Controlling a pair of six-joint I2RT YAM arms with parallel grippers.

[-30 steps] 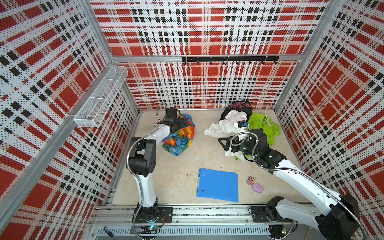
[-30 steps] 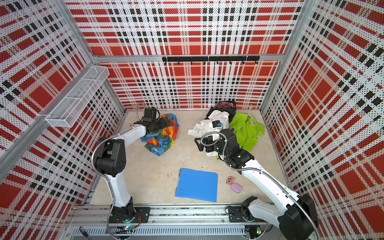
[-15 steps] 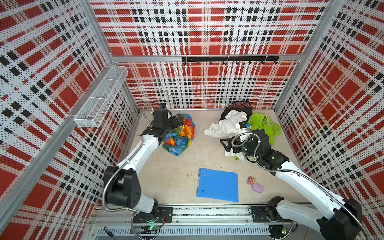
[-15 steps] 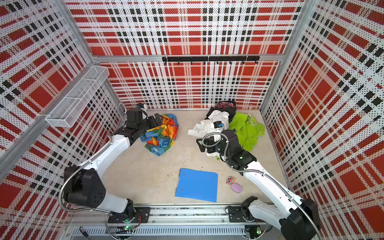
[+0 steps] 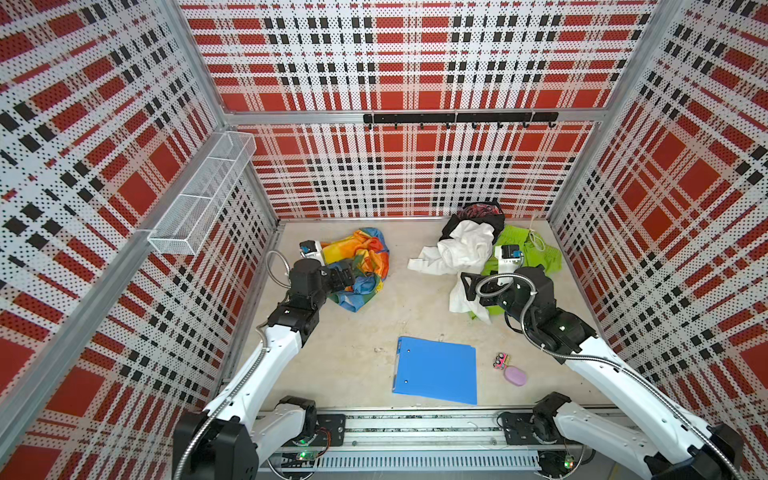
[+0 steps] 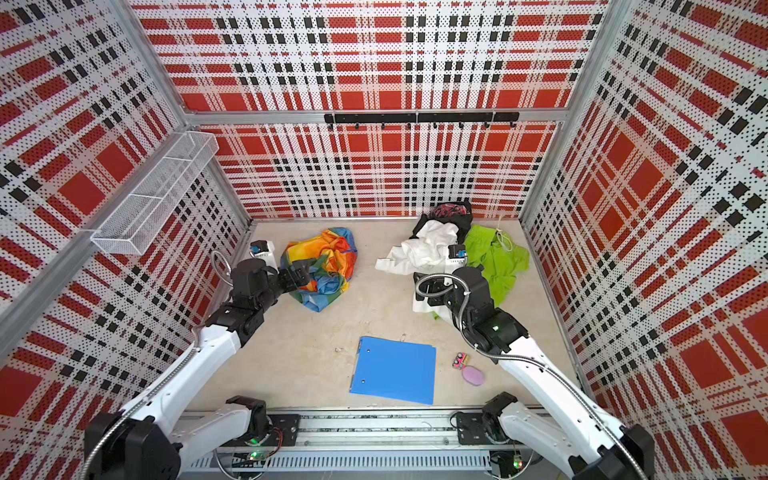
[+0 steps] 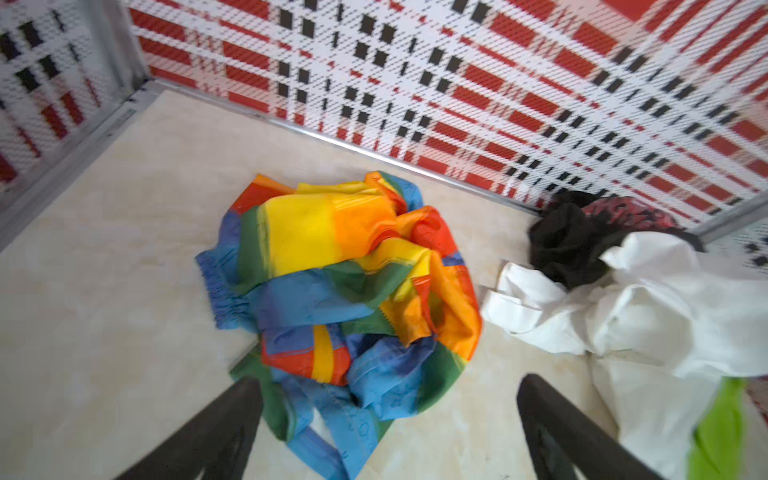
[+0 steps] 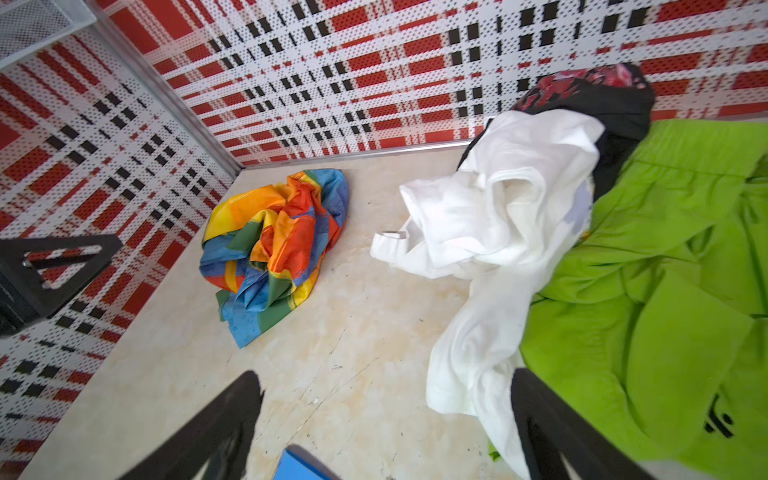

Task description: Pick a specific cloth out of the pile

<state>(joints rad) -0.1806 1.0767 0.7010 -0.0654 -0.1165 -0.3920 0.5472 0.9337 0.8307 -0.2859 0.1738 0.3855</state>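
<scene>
Cloth (image 5: 361, 262) is a crumpled rainbow heap on the worktop (image 5: 374, 332), towards the back-left corner. It is already clear of the pile (image 5: 478, 249) in the back-right corner, with a strip of bare worktop between them.

Left gripper (image 7: 388, 380) has its fingers spread wide and nothing in them. They are well above the cloth.

Right gripper (image 8: 386, 374) is also spread wide and empty, over the trailing end of the white garment (image 8: 490, 232), next to the lime-green shorts (image 8: 665, 291).

Handling, as a judgement:
- The cloth looks thin, light and limp with a slightly slick sheen, so it will drape and trail when lifted, and a shallow pinch may slip.
- Best hold looks like a raised ridge on top where the orange and yellow folds bunch up, or the gathered blue hem (image 7: 216, 291), which gives more bulk to bite.
- A single flat layer lying on the worktop is a poor place to grab.

Hard to tell:
- The cloth's corners and full outline, which are lost in the folds.
- The black garment (image 5: 478, 212), which has a red pattern and is half buried under the white one.
- The blue folder (image 8: 303, 465), near the front edge, is cut off in the right wrist view.
- The left wrist view is slightly blurred.
</scene>
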